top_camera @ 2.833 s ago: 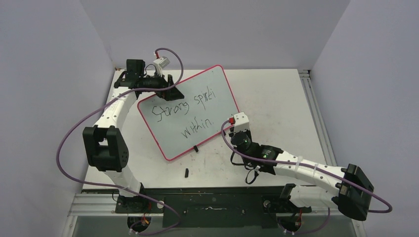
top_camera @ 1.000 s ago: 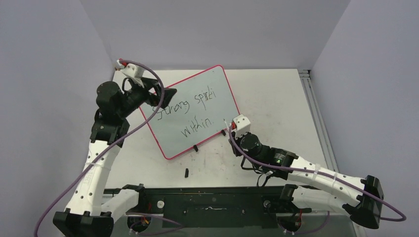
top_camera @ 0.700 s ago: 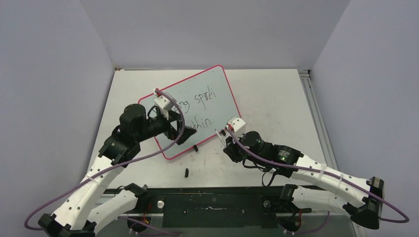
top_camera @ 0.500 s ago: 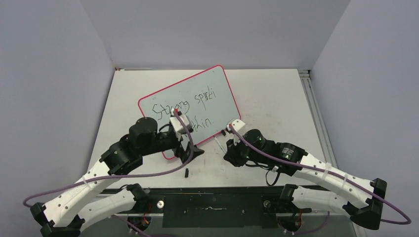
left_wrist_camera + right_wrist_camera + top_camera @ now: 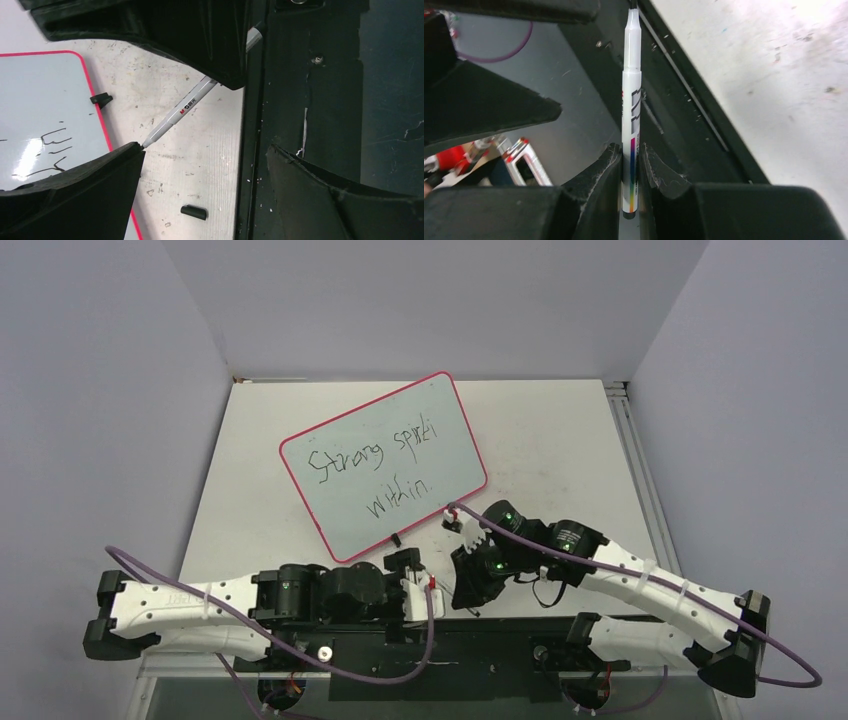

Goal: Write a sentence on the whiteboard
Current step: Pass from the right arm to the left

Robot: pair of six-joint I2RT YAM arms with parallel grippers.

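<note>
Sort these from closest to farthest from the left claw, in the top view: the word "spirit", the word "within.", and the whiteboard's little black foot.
Starting from the left claw:
1. Black foot, on the whiteboard's near edge.
2. "within.", on the lower line.
3. "spirit", on the upper line, at the far right.

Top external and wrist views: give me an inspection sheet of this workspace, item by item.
Surface: white tabletop, scuffed and marked.
Job's things: whiteboard lies angled on the tabletop; the sentence is on it in two lines of black script; the marker is off the board.
Clutter: small black piece on the tabletop beside the black base plate.
Grippers: left gripper open, holding nothing; right gripper shut on the marker.
Cables: a purple cable runs along each arm.
Surroundings: plain pale walls on three sides.
</note>
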